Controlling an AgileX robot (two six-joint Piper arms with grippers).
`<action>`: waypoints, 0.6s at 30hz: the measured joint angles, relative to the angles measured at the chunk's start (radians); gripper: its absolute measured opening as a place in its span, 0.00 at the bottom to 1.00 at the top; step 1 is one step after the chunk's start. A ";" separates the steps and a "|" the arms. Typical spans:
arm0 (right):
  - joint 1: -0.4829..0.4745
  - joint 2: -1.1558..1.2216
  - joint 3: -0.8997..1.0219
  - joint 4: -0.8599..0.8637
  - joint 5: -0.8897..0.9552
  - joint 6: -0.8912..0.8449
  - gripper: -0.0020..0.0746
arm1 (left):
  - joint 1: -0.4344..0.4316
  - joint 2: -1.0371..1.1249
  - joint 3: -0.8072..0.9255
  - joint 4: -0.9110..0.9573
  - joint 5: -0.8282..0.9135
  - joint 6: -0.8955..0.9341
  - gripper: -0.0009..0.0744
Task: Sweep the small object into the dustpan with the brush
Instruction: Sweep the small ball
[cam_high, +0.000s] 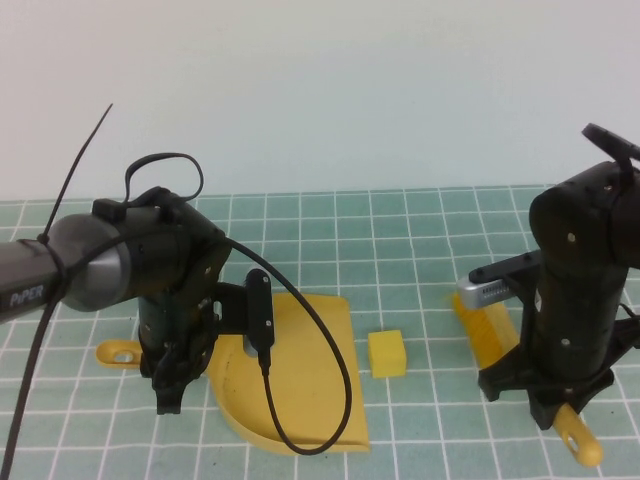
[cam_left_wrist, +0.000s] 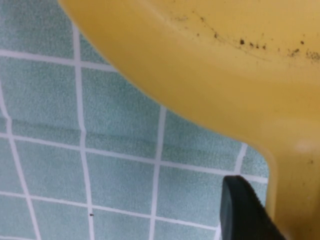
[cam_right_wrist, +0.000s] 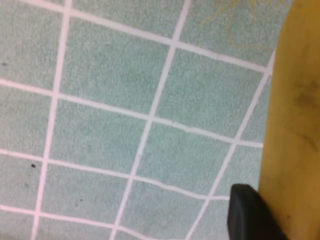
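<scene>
The yellow dustpan lies on the green tiled mat, its scoop open toward the small pale-yellow cube just to its right. My left gripper is down over the dustpan's handle. In the left wrist view one black finger shows in front of the handle. The yellow brush lies right of the cube. My right gripper is down on the brush's handle. In the right wrist view one finger lies against that handle.
The green mat with white grid lines covers the table up to a pale wall behind. A black cable loops from the left arm over the dustpan's scoop.
</scene>
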 joint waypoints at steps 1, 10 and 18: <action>0.008 0.000 0.000 0.002 -0.002 0.002 0.25 | 0.000 0.000 0.000 0.000 0.000 0.000 0.01; 0.157 0.007 -0.016 0.242 -0.123 -0.076 0.25 | 0.000 0.000 0.000 -0.004 -0.019 0.000 0.01; 0.199 0.005 -0.173 0.385 -0.093 -0.150 0.25 | 0.000 0.000 0.000 -0.028 -0.047 -0.005 0.01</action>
